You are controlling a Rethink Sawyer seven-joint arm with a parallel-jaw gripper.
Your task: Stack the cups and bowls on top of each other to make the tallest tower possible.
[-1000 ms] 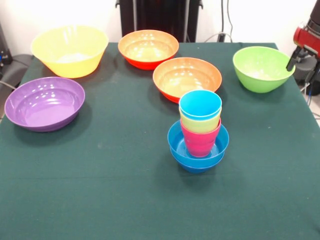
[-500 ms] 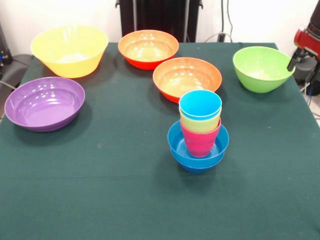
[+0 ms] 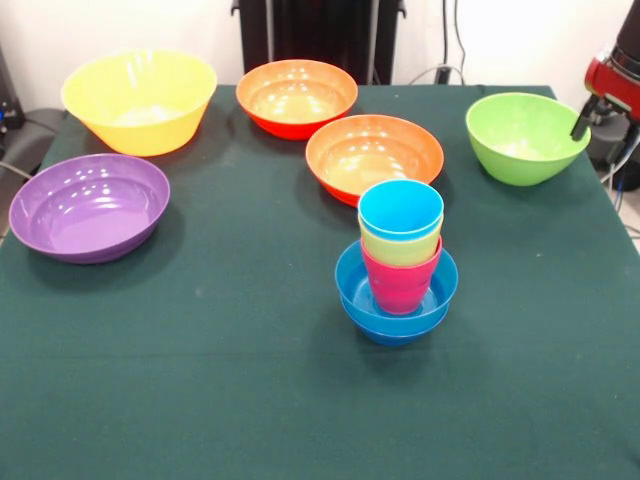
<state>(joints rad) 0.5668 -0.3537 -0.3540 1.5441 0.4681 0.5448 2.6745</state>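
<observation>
The tower stands at the table's middle right. Two nested small blue bowls point(image 3: 396, 300) hold the red-pink cup point(image 3: 400, 283), with the yellow cup point(image 3: 400, 248) inside it and the light blue cup point(image 3: 401, 209) on top. The lime green bowl point(image 3: 524, 137) sits at the far right. Two orange bowls sit at the back point(image 3: 296, 97) and just behind the tower point(image 3: 373, 156). The large yellow bowl point(image 3: 139, 100) and the purple bowl point(image 3: 89, 206) are on the left. My gripper point(image 3: 582, 122) shows only partly at the right edge, beside the lime green bowl's rim, holding nothing visible.
The table is covered with a dark green cloth point(image 3: 200, 380). The robot's black pedestal point(image 3: 320, 30) stands at the far side. The red and black arm point(image 3: 615, 75) hangs over the right table edge.
The arm at the right edge has shifted slightly downward. The bowls and cups have not moved.
</observation>
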